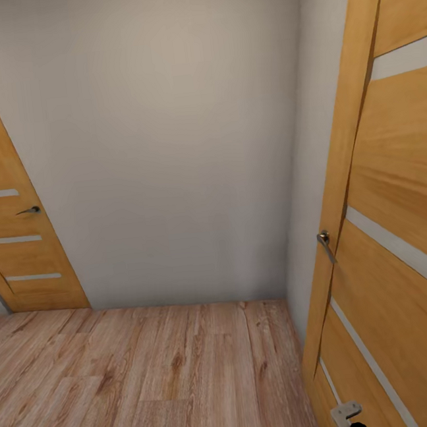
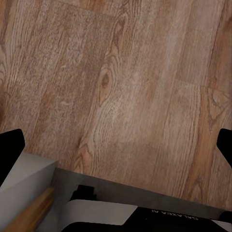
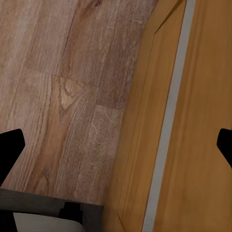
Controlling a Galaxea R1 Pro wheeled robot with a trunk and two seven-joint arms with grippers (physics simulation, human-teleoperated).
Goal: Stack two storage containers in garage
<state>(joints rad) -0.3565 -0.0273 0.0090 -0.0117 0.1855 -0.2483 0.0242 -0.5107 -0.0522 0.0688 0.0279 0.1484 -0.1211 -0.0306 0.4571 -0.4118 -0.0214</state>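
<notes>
Hanging spread wide and empty over wood-plank flooring [image 2: 125,87], both grippers [image 2: 118,145] [image 3: 118,145] touch nothing

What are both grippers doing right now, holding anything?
Left gripper: open, fingers spread wide, nothing between them, wood floor below.
Right gripper: open, empty, over the floor beside a wooden door.
</notes>
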